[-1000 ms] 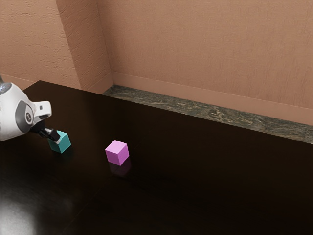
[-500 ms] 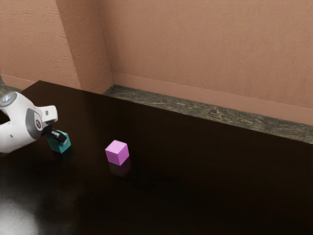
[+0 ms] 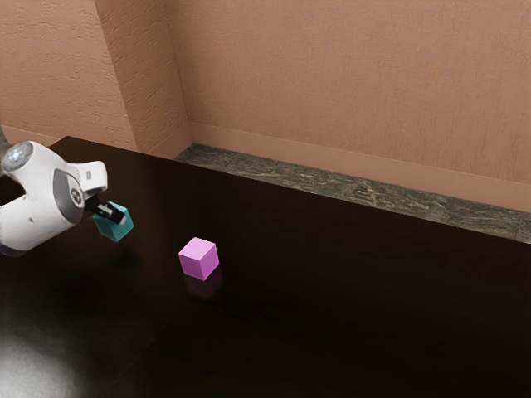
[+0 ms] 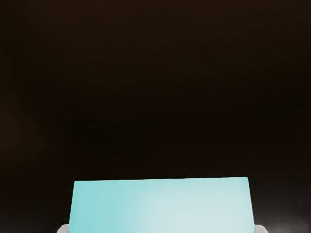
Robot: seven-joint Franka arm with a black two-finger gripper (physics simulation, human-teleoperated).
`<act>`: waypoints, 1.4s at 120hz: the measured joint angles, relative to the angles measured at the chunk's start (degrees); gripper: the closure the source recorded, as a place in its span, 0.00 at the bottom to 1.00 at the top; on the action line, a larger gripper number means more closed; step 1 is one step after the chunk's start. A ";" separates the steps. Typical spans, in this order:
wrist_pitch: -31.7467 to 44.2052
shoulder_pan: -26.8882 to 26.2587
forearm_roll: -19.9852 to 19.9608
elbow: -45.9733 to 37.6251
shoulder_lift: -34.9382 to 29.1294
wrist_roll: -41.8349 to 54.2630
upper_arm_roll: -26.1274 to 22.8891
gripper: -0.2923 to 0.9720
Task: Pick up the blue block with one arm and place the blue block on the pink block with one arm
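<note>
Begins at the exterior view's left: holds the blue block (image 3: 117, 225) in the pincer (image 3: 110, 220) — black fingers pressed on two opposite faces, so clamped on it, not merely beside it. Hangs the block a little tilted and apart from the tabletop (image 3: 348, 298) (a judgement from the dark gap and faint shadow below it). From the wrist, shows the same blue block (image 4: 160, 204) just under the hand, with dark tabletop beyond.

Moving rightward, finds the pink block (image 3: 199, 258) sitting flat on the tabletop, well apart from the held block and bare on top. Matters most for the coming move — lies toward the exterior view's right of the pincer, somewhat nearer the camera, and lower than the held block. Calls, probably, for a sideways carry in that direction, then a straight descent once centred over the pink top face. No long axis to align (both are cubes), only faces to square up. Needs a small turn, likely, since the held cube looks skewed against the pink one.
</note>
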 joint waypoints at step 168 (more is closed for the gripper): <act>0.99 -18.23 -15.19 -6.86 -8.73 -3.61 -2.69 0.55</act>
